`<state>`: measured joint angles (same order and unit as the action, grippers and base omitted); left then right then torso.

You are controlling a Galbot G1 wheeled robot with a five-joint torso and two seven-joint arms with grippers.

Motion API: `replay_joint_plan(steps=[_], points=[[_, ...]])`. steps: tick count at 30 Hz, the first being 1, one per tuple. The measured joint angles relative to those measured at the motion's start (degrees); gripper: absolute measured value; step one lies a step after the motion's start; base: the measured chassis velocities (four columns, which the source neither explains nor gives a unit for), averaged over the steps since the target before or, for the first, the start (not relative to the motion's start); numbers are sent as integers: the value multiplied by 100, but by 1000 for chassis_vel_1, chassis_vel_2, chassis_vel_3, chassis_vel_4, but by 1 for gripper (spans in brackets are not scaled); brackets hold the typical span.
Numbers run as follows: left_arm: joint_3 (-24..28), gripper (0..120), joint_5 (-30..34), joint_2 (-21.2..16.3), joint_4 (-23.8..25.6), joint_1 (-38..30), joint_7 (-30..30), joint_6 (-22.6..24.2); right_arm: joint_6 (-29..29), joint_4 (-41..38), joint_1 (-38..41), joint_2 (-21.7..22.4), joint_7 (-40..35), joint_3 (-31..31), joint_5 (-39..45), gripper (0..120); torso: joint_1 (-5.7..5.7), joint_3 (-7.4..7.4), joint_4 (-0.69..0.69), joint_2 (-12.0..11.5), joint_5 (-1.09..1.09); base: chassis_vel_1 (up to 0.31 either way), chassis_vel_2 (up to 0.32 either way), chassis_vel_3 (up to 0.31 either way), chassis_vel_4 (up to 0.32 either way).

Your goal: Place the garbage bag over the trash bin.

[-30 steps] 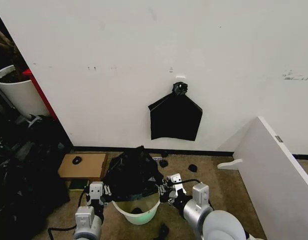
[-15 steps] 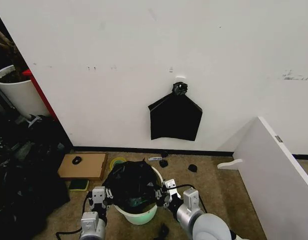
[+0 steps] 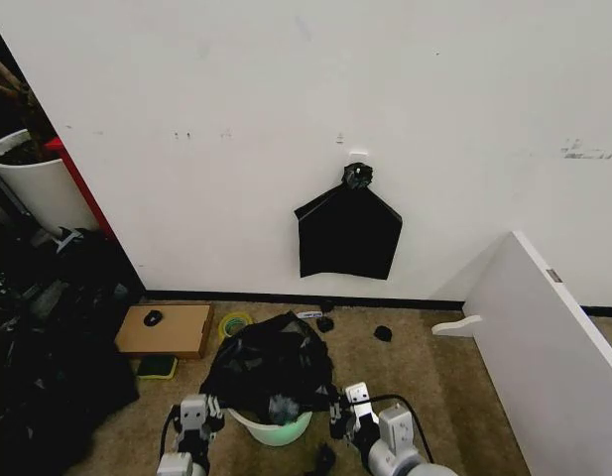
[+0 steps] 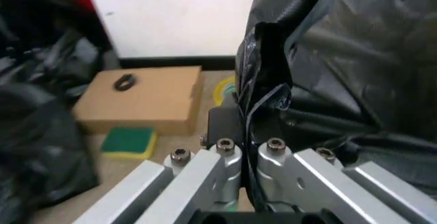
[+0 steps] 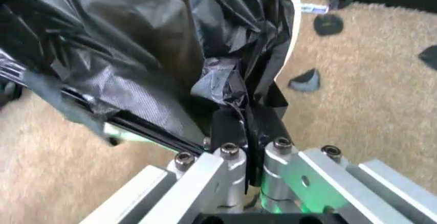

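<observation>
Left gripper (image 4: 240, 132): your jaws were pressed together on a fold of the garbage bag (image 3: 271, 362), at the bin's left side.
Right gripper (image 5: 247, 127): you had it pinching the bag's edge too, film bunched between the closed jaws, at the bin's right side.
Garbage bag: it lay draped over the trash bin (image 3: 276, 428), covering the top and the far part of the rim; the glossy black film hung wrinkled and loose, with a crumpled lump sagging toward the near rim.
Trash bin: it stood on the carpet between your two grippers, with only its near wall and pale green base bare below the bag.
Step in hand: I judged you were pulling the bag's mouth down over the rim, one side in each gripper.
Next move: it called for drawing both edges lower and outward evenly, so the near rim got covered as well.
Surroundings: a cardboard box (image 3: 167, 329) and a tape roll (image 3: 231, 324) sat to the left, near the wall.
</observation>
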<state>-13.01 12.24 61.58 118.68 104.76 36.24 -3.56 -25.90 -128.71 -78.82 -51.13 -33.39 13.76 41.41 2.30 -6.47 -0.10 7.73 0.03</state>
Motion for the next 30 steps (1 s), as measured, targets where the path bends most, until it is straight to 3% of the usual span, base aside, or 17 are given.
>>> replay_joint_plan(steps=[8,15,23,30], points=[[15,0,-260,257,-664,-119,81,-250,-290,764,330,-277,6,240,-135,0,0,0,0,0,0,0,0,0,0],[80,0,-302,324,-865,-226,-78,-206,-484,1043,394,-317,32,212,-462,0,0,0,0,0,0,0,0,0,0],[107,0,-312,376,-1045,-370,-140,-70,-370,1214,377,-370,196,209,-816,0,0,0,0,0,0,0,0,0,0],[142,0,-310,447,-1282,-481,-179,95,-181,1529,350,-357,529,360,-1679,0,0,-1,0,0,-2,0,0,0,0]])
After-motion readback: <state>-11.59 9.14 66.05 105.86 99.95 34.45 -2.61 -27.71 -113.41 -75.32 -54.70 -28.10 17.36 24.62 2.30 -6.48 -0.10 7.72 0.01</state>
